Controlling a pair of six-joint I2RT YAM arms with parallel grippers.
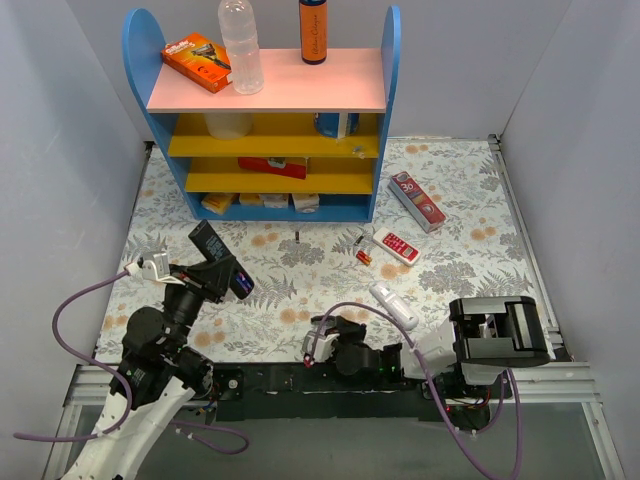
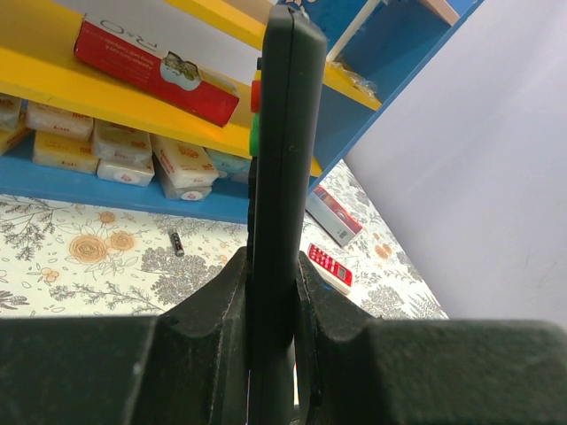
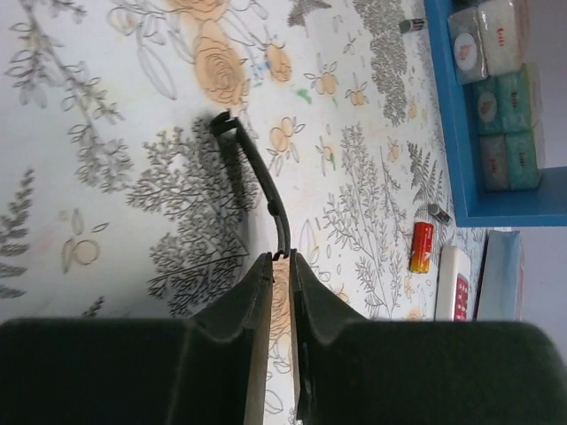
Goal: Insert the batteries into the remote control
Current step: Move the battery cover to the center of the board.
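My left gripper [image 2: 270,266] is shut on a black remote control [image 2: 283,133], held edge-on and raised above the table; it also shows in the top view [image 1: 213,255]. My right gripper [image 3: 282,258] is shut on the tip of a thin curved black battery cover [image 3: 257,181], low over the cloth. A red-orange battery [image 3: 423,247] and a small dark battery [image 3: 438,212] lie beside a white-and-red remote [image 3: 459,297]. Another dark battery [image 2: 177,243] lies near the shelf. In the top view the batteries [image 1: 362,252] lie in the middle of the table.
A blue and yellow shelf unit [image 1: 270,130] stands at the back with boxes and bottles. A long red-and-white box [image 1: 416,200] lies right of it. A white remote [image 1: 393,305] lies near my right arm. Part of my right arm is at the near right.
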